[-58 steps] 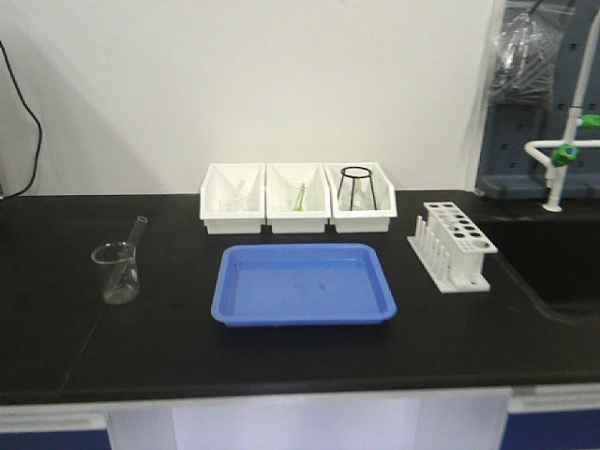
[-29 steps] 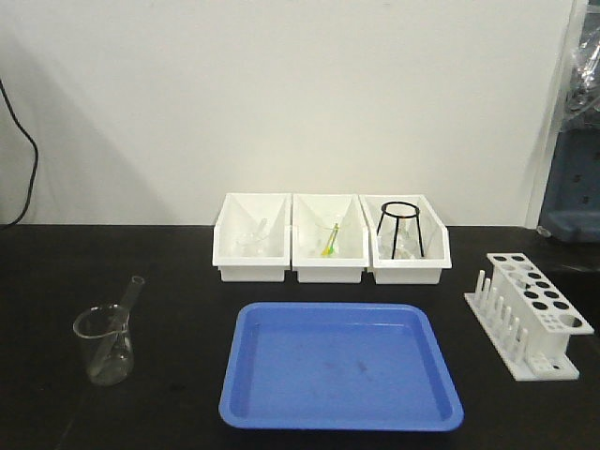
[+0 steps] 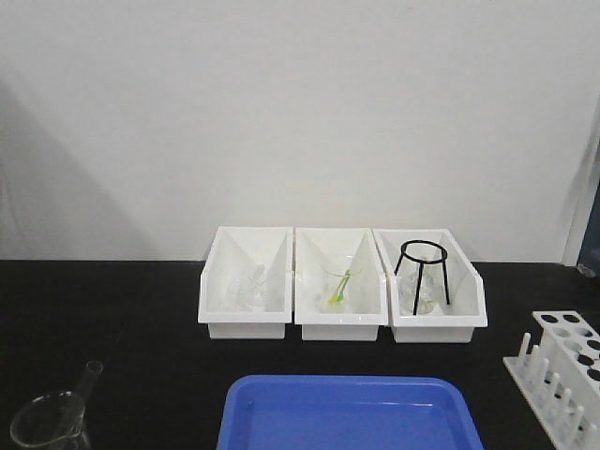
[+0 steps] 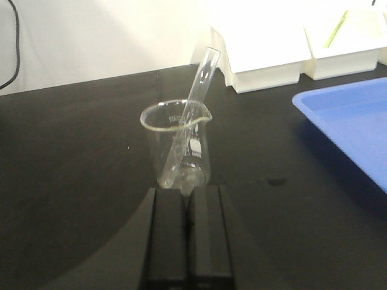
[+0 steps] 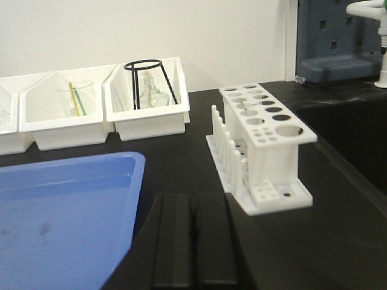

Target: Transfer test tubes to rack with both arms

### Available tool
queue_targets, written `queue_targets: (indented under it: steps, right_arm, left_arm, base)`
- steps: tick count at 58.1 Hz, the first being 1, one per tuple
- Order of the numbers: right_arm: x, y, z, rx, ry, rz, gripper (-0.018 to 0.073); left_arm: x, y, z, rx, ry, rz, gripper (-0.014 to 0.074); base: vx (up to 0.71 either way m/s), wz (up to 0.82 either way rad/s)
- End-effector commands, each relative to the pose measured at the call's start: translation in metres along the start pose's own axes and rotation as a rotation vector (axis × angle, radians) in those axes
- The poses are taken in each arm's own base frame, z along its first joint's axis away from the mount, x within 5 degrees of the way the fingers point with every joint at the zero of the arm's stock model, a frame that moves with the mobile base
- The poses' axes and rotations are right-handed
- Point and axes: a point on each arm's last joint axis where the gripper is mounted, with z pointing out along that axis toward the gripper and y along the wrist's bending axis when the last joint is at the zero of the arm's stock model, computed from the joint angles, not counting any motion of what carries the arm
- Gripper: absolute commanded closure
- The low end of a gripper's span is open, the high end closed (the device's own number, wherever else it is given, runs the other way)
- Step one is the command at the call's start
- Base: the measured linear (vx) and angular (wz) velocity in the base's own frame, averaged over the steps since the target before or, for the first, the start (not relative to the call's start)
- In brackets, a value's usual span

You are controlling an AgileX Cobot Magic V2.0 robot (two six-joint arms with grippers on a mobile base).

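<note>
**One tube in the beaker, rack unfilled**

The test tube [image 4: 198, 96] leans in a glass beaker [image 4: 178, 148], its open end propped above the rim where it is easy to pinch. The rack [image 5: 264, 130] stands well apart across the worktop [image 4: 72, 181], beyond the blue tray [image 5: 60, 205], with no tube showing in it. The left gripper [image 4: 188, 192] faces the beaker and the right gripper [image 5: 192, 205] faces the rack. Both sets of jaws are pressed together and hold nothing.

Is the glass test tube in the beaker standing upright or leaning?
Leaning. In the left wrist view, the test tube has its bottom inside the beaker and slants across the rim, open end up and right.
</note>
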Motion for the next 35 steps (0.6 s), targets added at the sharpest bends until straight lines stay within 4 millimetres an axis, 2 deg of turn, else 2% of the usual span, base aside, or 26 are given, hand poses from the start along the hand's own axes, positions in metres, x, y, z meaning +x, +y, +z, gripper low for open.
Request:
queue_targets:
  steps: [1, 18, 35]
  right_arm:
    - [-0.0031, 0.0009, 0.0013, -0.012, -0.058, -0.010, 0.0566]
    - [-0.0031, 0.0009, 0.0013, -0.012, -0.058, -0.010, 0.0566]
    - [-0.0031, 0.0009, 0.0013, -0.012, -0.058, -0.010, 0.0566]
  left_arm:
    - [0.0009, 0.0003, 0.0008, -0.007, -0.071, -0.017, 0.0617]
    - [0.0009, 0.0003, 0.0008, -0.007, -0.071, -0.017, 0.0617]
    - [0.0009, 0.0003, 0.0008, -0.007, -0.071, -0.017, 0.0617]
  base:
    - [0.30, -0.02]
    - [0.21, 0.02]
    - [0.07, 0.00]
